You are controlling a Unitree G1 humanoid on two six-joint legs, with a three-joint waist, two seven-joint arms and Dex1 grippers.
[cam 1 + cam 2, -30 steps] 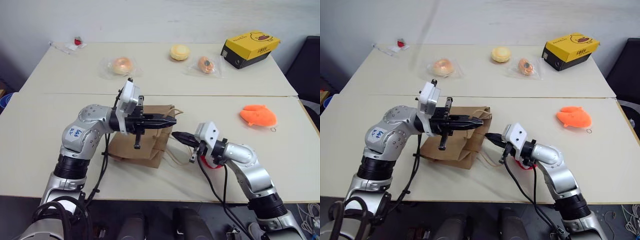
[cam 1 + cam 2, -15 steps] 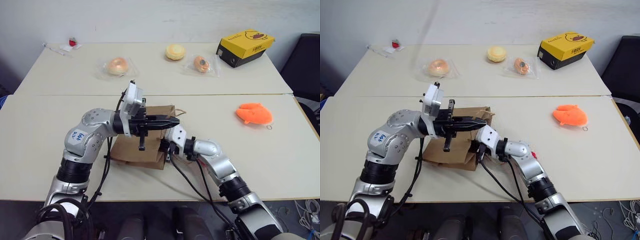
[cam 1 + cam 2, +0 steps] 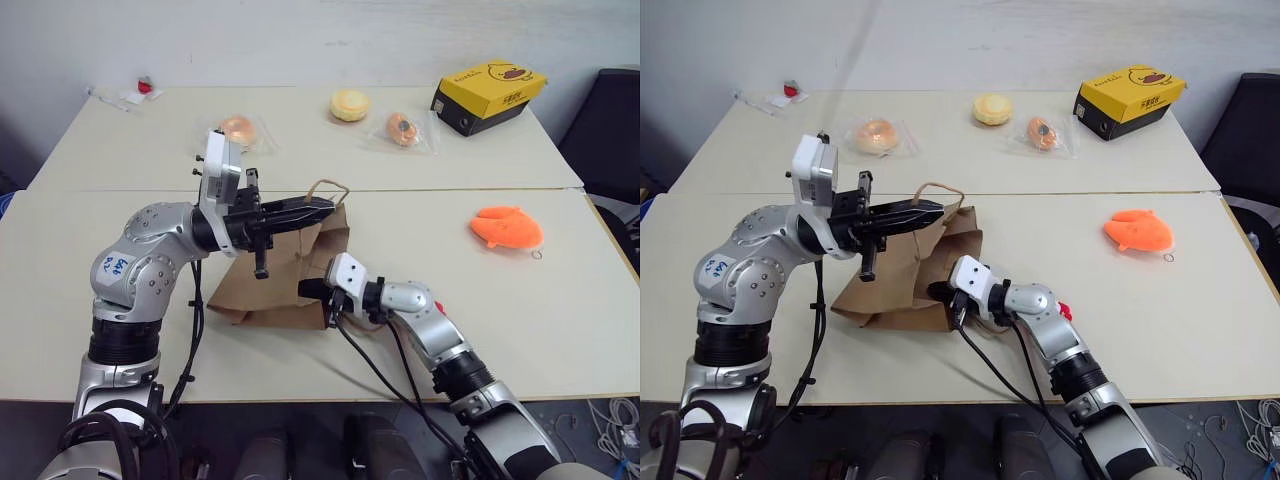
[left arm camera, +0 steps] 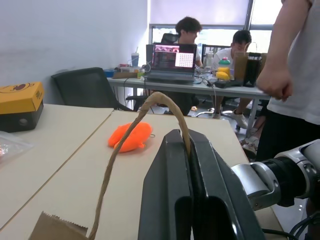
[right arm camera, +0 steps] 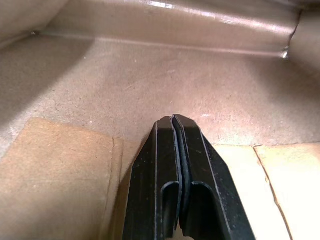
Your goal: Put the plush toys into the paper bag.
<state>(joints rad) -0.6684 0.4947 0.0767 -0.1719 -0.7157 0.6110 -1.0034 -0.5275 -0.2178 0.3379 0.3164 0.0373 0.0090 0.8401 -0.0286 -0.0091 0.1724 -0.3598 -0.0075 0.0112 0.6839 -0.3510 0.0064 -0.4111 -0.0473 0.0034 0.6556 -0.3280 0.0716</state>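
The brown paper bag [image 3: 283,278] lies on the near table with its mouth facing right. My left gripper [image 3: 324,206] is shut on the bag's cord handle [image 4: 150,100] and holds it above the bag, so the upper side is raised. My right gripper [image 5: 173,119] is shut, and its tips sit inside the bag's mouth [image 3: 305,290] over the brown paper floor. The orange plush toy [image 3: 506,227] lies on the table to the right, well clear of both grippers. A small red-and-white toy [image 3: 147,86] sits at the far back left corner.
Two wrapped pastries [image 3: 238,130] [image 3: 350,103] [image 3: 402,128], an unwrapped one and a yellow duck box [image 3: 488,92] stand on the far table. A black chair [image 3: 612,130] is at the right edge. A person [image 4: 295,60] stands beyond the table, with others seated at a desk.
My left gripper has risen and drawn back left, lifting the handle and the bag's upper side. My right gripper moved left into the bag's mouth a second ago and has since stayed there.
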